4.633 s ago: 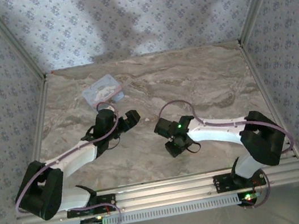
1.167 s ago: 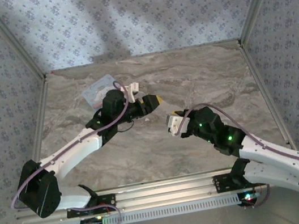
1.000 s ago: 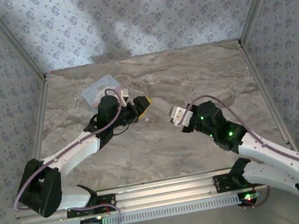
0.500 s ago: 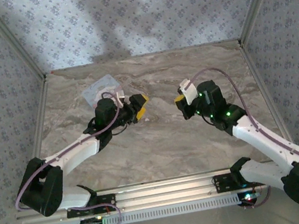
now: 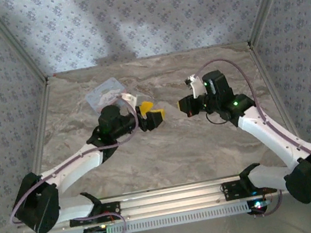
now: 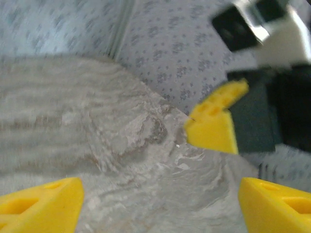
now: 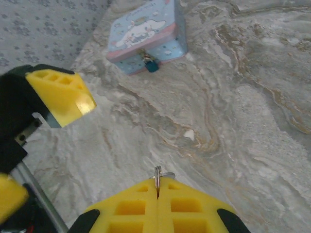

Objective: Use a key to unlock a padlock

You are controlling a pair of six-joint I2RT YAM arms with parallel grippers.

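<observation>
Where the right gripper (image 7: 158, 189) presses its yellow pads together, a thin metal key (image 7: 157, 178) stands pinched between them, ring and head protruding forward, presumably so it can be handed over. Facing it, the left gripper (image 6: 158, 208) hangs with pads spread and nothing held, free, one judges, to take the key. Beyond both, the teal padlock (image 7: 150, 64) hangs on the clasp of a pale blue box (image 7: 146, 29) on the marble table (image 7: 243, 121), well apart from the key.

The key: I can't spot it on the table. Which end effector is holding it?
The right end effector: its yellow pads are shut on the key. The left end effector is open, with nothing between its pads.
</observation>
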